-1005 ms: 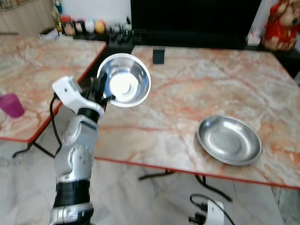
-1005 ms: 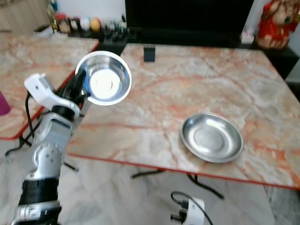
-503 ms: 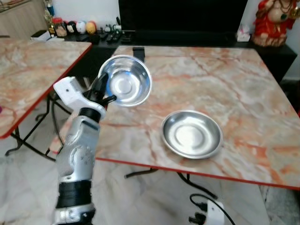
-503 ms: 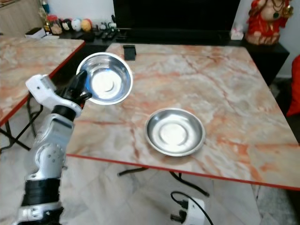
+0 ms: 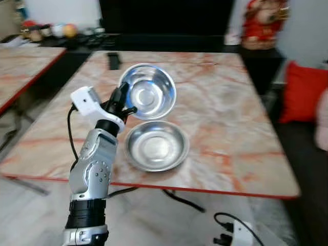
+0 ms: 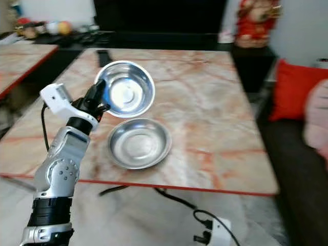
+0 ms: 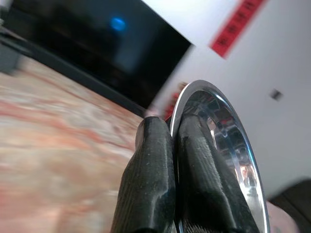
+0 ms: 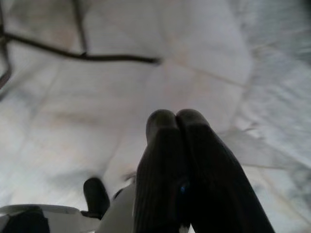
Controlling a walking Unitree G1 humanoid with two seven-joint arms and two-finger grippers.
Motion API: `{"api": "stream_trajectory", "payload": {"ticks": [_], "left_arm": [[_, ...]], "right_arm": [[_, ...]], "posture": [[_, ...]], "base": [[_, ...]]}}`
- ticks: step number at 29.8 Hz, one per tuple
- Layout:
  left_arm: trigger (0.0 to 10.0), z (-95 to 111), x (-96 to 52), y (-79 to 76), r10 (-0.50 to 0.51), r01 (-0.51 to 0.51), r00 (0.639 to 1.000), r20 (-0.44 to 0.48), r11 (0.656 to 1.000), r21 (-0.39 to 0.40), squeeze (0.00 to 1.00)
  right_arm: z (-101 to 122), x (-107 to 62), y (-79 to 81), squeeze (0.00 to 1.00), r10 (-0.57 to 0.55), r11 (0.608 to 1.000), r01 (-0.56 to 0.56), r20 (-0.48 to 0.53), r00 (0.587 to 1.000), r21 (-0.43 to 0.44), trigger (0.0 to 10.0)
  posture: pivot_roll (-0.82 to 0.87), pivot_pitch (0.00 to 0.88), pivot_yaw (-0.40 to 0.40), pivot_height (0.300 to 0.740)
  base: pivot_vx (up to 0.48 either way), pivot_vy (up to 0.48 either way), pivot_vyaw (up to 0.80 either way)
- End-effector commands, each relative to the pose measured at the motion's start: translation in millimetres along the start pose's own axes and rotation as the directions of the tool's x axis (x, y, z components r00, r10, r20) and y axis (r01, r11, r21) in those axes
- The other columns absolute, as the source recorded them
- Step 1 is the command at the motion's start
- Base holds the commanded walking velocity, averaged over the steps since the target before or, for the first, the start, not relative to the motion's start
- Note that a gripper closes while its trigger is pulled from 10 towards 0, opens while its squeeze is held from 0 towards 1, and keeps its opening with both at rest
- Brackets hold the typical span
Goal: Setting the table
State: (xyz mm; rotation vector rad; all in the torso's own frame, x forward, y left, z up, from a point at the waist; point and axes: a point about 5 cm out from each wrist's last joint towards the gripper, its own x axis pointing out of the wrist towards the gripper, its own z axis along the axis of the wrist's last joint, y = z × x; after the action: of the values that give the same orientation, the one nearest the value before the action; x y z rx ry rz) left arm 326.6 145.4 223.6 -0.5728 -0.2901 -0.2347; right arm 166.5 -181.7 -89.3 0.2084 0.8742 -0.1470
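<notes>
Two steel dishes catch the eye here, one in the air and one down on the marble table (image 5: 241,133). Starting at the left, the silver left arm (image 5: 95,169) rises from beside the table's near left corner, and the left gripper (image 5: 122,102) has its two black fingers (image 7: 150,184) pinched tight on the rim of a steel bowl (image 5: 148,91). The bowl is held tilted, its hollow facing outward, above the table and just over the far rim of the shallow steel plate (image 5: 156,146). That plate lies flat near the table's front edge, left of the middle. Toward the far left corner of the table lies a small dark object (image 5: 113,60), blurred. Beyond the far edge stands a long dark cabinet (image 5: 164,20), with a red figurine (image 5: 261,23) at its right end. To the right of the table is a red cushion (image 5: 302,92). The right gripper (image 8: 177,121) hangs low over the pale tiled floor (image 8: 97,97), its fingers pressed together with nothing between them.
</notes>
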Motion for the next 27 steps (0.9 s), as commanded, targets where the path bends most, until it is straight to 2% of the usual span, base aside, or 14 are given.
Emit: {"api": "stream_trajectory", "payload": {"ticks": [1,5,9,12,15,17,18,19,21,23,27], "left_arm": [[10.0,5.7,-0.6,7.3,0.009,-0.009,1.000,-0.005,0.998,0.054,0.00],[10.0,8.9,-1.0,28.5,0.070,-0.061,0.996,-0.046,0.983,0.171,0.00],[10.0,13.4,-1.6,33.8,0.100,-0.091,0.994,-0.032,0.973,0.212,0.00],[10.0,12.6,-3.1,39.1,0.164,-0.153,0.986,-0.031,0.962,0.226,0.00],[10.0,5.6,-5.4,41.7,0.181,-0.162,0.981,-0.070,0.961,0.225,0.00],[10.0,-0.1,-6.5,42.5,0.184,-0.160,0.977,-0.106,0.967,0.200,0.00],[10.0,-5.2,-6.5,42.8,0.184,-0.163,0.972,-0.148,0.976,0.144,0.00],[10.0,-8.3,-6.1,43.6,0.185,-0.161,0.966,-0.181,0.977,0.140,0.00],[10.0,-9.4,-5.8,44.3,0.189,-0.159,0.963,-0.194,0.974,0.160,0.00],[10.0,-10.2,-5.2,44.3,0.190,-0.163,0.960,-0.206,0.977,0.140,0.00],[10.0,-15.8,-8.0,51.3,0.240,-0.196,0.935,-0.260,0.963,0.183,0.00]], "right_arm": [[-5.5,-0.4,8.3,0.00,0.020,1.000,-0.020,-0.016,1.000,0.008,10.0],[-5.2,-0.2,8.4,0.00,0.019,1.000,-0.019,-0.016,1.000,0.005,10.0],[-5.4,-0.3,8.1,0.00,0.020,1.000,-0.020,-0.020,1.000,0.003,10.0],[-5.6,-0.2,8.5,0.00,0.022,1.000,-0.022,-0.021,1.000,0.003,10.0],[-5.6,-0.2,8.9,0.00,0.022,1.000,-0.022,-0.021,1.000,0.003,10.0],[-5.6,-0.2,8.9,0.00,0.022,1.000,-0.022,-0.020,1.000,0.004,10.0],[-5.7,-0.3,8.9,0.00,0.021,1.000,-0.021,-0.019,1.000,0.005,10.0],[-5.9,-0.4,8.7,0.00,0.019,1.000,-0.019,-0.019,1.000,0.007,10.0],[-6.1,-0.4,8.7,0.00,0.018,1.000,-0.018,-0.019,1.000,0.010,10.0],[-6.4,-0.5,8.6,0.00,0.015,1.000,-0.015,-0.019,1.000,0.012,10.0],[-6.8,-0.6,8.4,0.00,0.013,1.000,-0.013,-0.022,1.000,0.015,10.0]], "posture": [[0.03,0.000,-0.007,0.736],[0.03,0.000,-0.006,0.736],[0.03,0.000,-0.008,0.736],[0.04,0.000,-0.009,0.736],[0.03,0.000,-0.008,0.736],[0.03,0.000,-0.007,0.736],[0.03,0.000,-0.005,0.736],[0.03,0.000,-0.005,0.736],[0.03,0.000,-0.004,0.736],[0.03,0.000,-0.003,0.736],[0.03,0.000,-0.002,0.736]], "base": [[0.000,0.000,0.00],[0.000,0.000,0.00],[0.000,0.000,0.00],[0.000,0.000,0.00],[0.000,0.000,0.00],[0.000,0.000,0.00],[0.000,0.000,0.00],[0.000,0.000,0.00],[0.000,0.000,0.00],[0.000,0.000,0.00],[0.000,0.000,0.00]]}}
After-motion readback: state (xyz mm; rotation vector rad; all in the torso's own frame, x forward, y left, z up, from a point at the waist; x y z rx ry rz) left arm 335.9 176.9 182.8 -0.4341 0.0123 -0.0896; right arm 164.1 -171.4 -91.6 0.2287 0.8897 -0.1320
